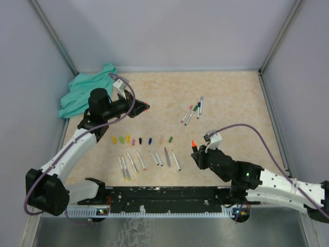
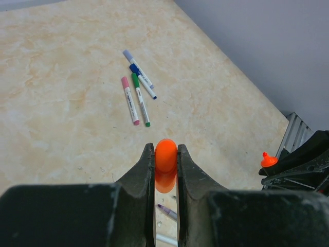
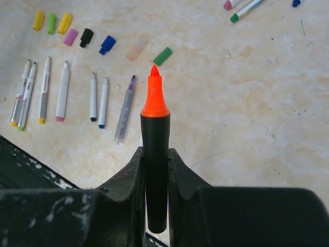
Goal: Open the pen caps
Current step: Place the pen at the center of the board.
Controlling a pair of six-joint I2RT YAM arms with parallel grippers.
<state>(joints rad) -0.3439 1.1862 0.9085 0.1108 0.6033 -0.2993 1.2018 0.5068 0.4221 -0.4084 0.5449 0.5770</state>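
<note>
Starting at your near edge, the right gripper [image 3: 156,154] is pinched on the black barrel of a marker [image 3: 156,175], its jaws nearly together with only the barrel between them. The marker runs along the fingers, its bare orange tip [image 3: 154,95] pointing away from the wrist toward the far side of the table. Just left of it lies a row of bare pens [image 1: 149,159], and beyond them a row of loose caps [image 1: 139,140].

Farther back on the left, the left gripper [image 2: 165,154] is closed just as narrowly on the orange cap [image 2: 165,162]. The cap's long axis follows the fingers, and its rounded end pokes out past the fingertips, aimed right. Cap and marker are well apart, so this one looks done.

To set the cap down, you'd bring the left arm toward you, since the cap row sits on the near side of its jaws. The four capped pens [image 1: 194,110] lie between the two grippers, slanting from near-left to far-right with their caps at the far ends. Neither arm is clearly nearer. A teal cloth [image 1: 82,95] sits in the far left corner.
</note>
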